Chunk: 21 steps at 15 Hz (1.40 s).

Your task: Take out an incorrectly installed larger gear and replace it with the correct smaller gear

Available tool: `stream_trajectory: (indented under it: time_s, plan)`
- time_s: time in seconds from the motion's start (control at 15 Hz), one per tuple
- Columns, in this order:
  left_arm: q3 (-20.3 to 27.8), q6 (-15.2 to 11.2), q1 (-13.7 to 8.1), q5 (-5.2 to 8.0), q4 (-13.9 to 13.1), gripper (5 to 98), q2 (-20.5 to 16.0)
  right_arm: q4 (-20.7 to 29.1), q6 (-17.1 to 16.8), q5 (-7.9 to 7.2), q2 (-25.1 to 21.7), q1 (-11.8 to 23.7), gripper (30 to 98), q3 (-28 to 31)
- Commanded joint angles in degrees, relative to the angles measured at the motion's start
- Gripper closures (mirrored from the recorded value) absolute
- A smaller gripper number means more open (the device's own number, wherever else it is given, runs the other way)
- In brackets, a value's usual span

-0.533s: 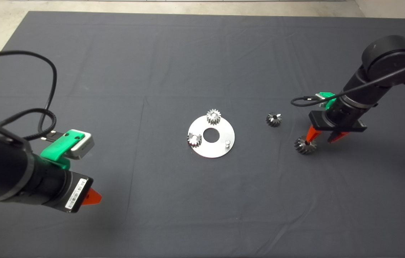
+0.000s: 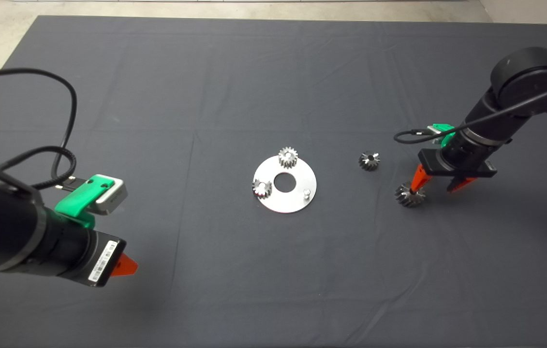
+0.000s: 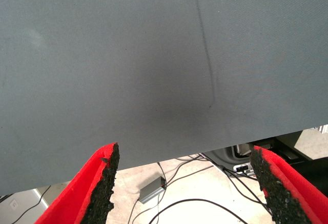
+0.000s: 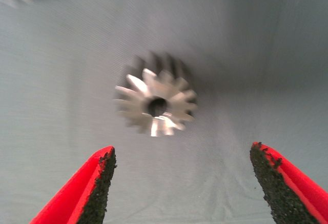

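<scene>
The larger gear (image 2: 411, 195), a conical steel bevel gear, lies on the mat right of the round steel plate (image 2: 292, 200). In the right wrist view the larger gear (image 4: 155, 103) shows free, beyond the fingers. My right gripper (image 2: 436, 187) hovers open just over and to the right of it, one red finger close to its edge. The smaller gear (image 2: 369, 161) lies loose on the mat between plate and gripper. Two small gears (image 2: 288, 157) (image 2: 262, 188) sit on the plate, whose third peg (image 2: 306, 193) is bare. My left gripper (image 3: 184, 155) is open at the mat's near left.
The plate has a centre hole (image 2: 282, 181). A black cable (image 2: 67, 116) loops above the left arm. Past the mat's edge, the left wrist view shows floor with cables and a small grey box (image 3: 151, 190).
My right gripper has lifted a little away from the larger gear, which stays on the mat. The left arm has not moved.
</scene>
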Motion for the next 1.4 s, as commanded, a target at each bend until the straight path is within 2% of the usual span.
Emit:
stream_trajectory:
  time_s: [0.0,0.13,0.2,0.4,0.47,0.6,0.67,0.73,0.87,1.0,1.33]
  plan:
    - [0.6,-0.5,0.0,4.18,0.6,39.4,0.2,2.4,0.0,-4.84,4.2,10.8,59.6,0.6]
    - [0.5,-0.5,0.0,4.18,0.6,39.4,0.2,3.4,-0.1,-4.75,8.0,13.3,58.3,-1.3]
    - [0.5,-0.5,0.0,4.18,0.6,39.4,0.2,3.3,-0.3,-4.66,9.6,13.7,54.9,-1.6]
    - [0.6,-0.5,0.0,4.18,1.4,39.4,-0.7,2.9,-0.3,-4.75,15.0,13.1,47.7,-2.3]
    - [0.6,-0.5,0.0,4.18,2.3,39.4,-0.9,2.7,-0.2,-4.78,15.5,11.6,45.0,-3.0]
    - [0.7,-0.6,0.0,4.09,2.9,39.4,-0.9,-3.6,-0.3,-4.75,15.8,7.5,44.8,-3.0]
    - [0.7,-0.9,0.0,4.09,3.5,39.4,-1.0,-5.7,-0.4,-4.75,15.7,6.7,41.7,-3.1]
    - [0.7,-1.1,0.0,4.09,3.9,39.4,-0.9,-6.0,-0.4,-4.75,15.7,6.1,39.4,-3.2]
    - [0.1,-1.1,0.2,4.14,4.0,39.4,-0.5,-7.1,-0.8,-4.84,15.9,4.6,39.2,-4.3]
    - [-0.3,-1.1,1.3,4.09,4.1,39.4,0.2,-9.8,-3.4,-4.84,15.7,2.0,39.2,-7.2]
    - [-0.7,-2.1,2.1,4.09,5.1,39.4,2.2,-13.9,-6.0,-4.84,15.9,0.9,39.2,-10.1]
